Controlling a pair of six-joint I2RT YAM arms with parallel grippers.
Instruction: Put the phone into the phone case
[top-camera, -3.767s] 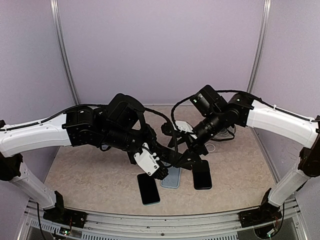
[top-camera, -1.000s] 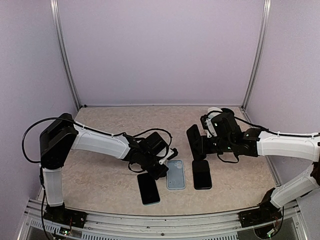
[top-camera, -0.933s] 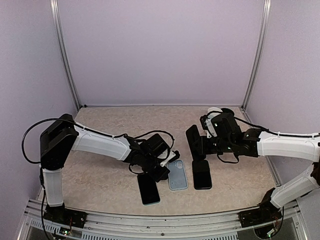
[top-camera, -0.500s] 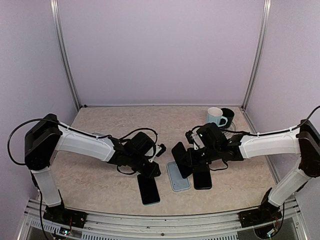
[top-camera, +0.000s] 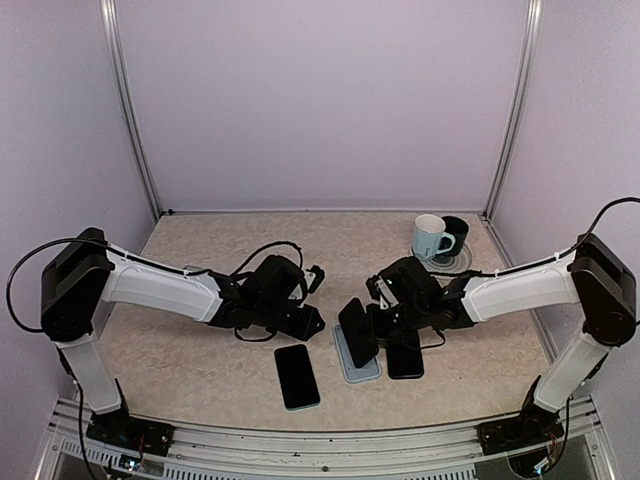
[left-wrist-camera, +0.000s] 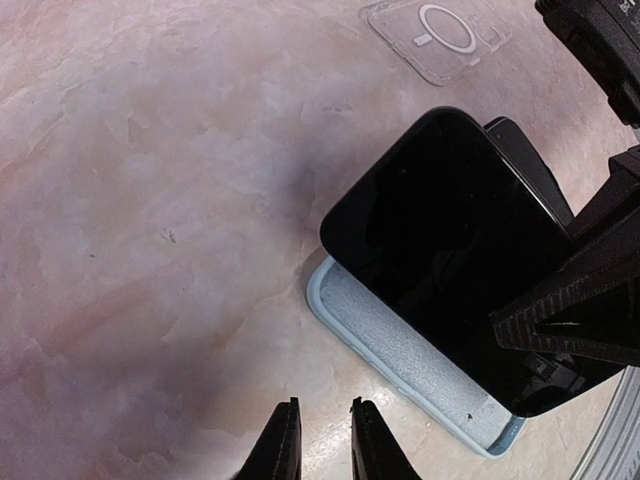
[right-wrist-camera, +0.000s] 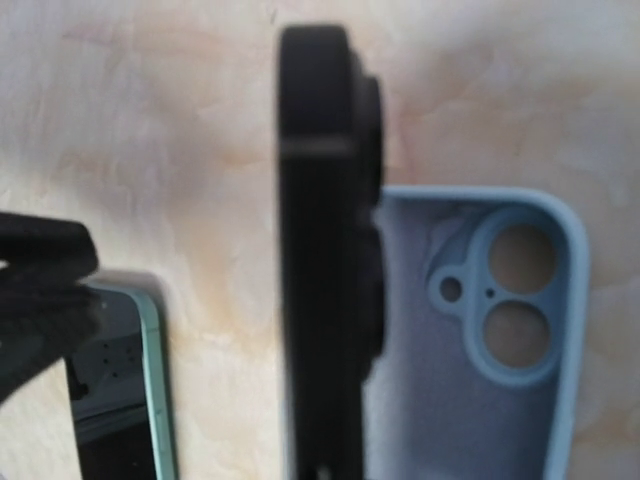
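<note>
Left gripper (top-camera: 309, 322) empty, fingers (left-wrist-camera: 283, 452) nearly together, low over table (top-camera: 190, 350), at 9 o'clock of case (top-camera: 357, 357). Green-edged phone (top-camera: 297, 376) flat at 5 o'clock of left gripper. Black phone (top-camera: 357, 331) clamped in right gripper (top-camera: 375, 328), tilted on edge over blue case, lower edge at case. Another dark phone (top-camera: 405, 361) just beside case at 3 o'clock. Mug (top-camera: 431, 237) far right. No readable writing.

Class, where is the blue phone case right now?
In the top view the blue case lies flat near the table's front centre, between two flat phones, under the black phone held by the right gripper.
</note>
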